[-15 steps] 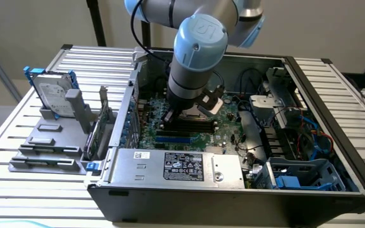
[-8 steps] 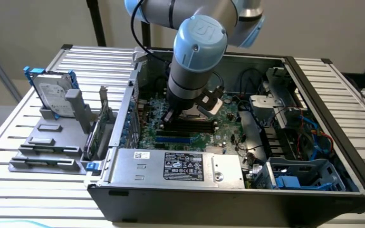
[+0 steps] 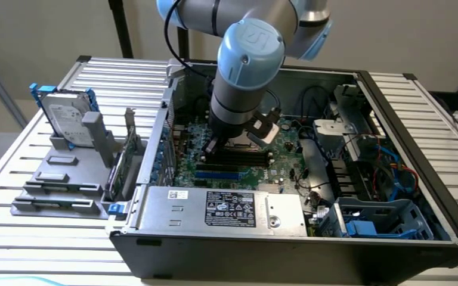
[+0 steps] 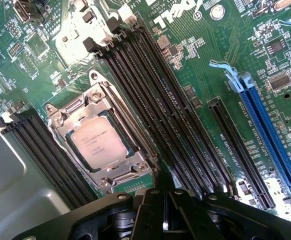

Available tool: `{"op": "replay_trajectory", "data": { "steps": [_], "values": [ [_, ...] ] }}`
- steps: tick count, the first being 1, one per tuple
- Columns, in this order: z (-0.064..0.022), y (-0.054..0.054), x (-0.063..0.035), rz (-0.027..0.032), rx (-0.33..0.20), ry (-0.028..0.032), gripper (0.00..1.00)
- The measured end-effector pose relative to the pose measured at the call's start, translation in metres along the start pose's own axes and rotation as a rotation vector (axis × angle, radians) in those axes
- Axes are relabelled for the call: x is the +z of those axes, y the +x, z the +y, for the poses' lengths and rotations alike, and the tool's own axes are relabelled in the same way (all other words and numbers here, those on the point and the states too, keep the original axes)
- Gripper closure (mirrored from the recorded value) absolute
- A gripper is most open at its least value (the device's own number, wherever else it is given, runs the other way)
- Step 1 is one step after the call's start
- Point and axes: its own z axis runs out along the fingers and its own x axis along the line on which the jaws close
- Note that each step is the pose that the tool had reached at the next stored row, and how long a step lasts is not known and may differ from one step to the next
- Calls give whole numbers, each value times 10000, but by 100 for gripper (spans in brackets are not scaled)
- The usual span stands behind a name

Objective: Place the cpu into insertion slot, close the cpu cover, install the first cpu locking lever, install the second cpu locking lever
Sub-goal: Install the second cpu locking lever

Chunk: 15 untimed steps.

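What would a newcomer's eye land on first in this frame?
The big blue-capped robot arm reaching down into the open computer case over the green motherboard. In the wrist view, the silvery cpu sits in the insertion slot under its metal cpu cover, beside long black memory slots, with the shut gripper close by.

Plain beige wall [image 3: 420, 30] behind a ribbed silvery metal table [image 3: 38, 238], evenly lit
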Motion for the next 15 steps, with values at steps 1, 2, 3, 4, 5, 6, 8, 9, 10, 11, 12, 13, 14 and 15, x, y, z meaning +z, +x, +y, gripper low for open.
{"op": "replay_trajectory", "data": {
  "steps": [1,2,3,4,5,6,8,9,10,11,12,13,14,15],
  "values": [
    [-2,1,1,-14,2,-10,89],
    [-3,2,2,-33,3,-21,89],
    [-5,3,3,-51,5,-33,89],
    [-6,4,3,-72,7,-46,89],
    [-8,5,4,-95,9,-61,89],
    [-9,7,5,-118,11,-77,89],
    [-10,9,6,-162,15,-104,89],
    [-11,10,7,-185,18,-120,89],
    [-12,11,7,-204,20,-132,89],
    [-13,12,3,-217,20,-141,89],
    [-14,14,-4,-226,22,-148,89],
    [-18,17,-17,-238,23,-153,89],
    [-23,22,-34,-240,24,-155,89],
    [-30,28,-60,-246,25,-157,89]
  ]
}}
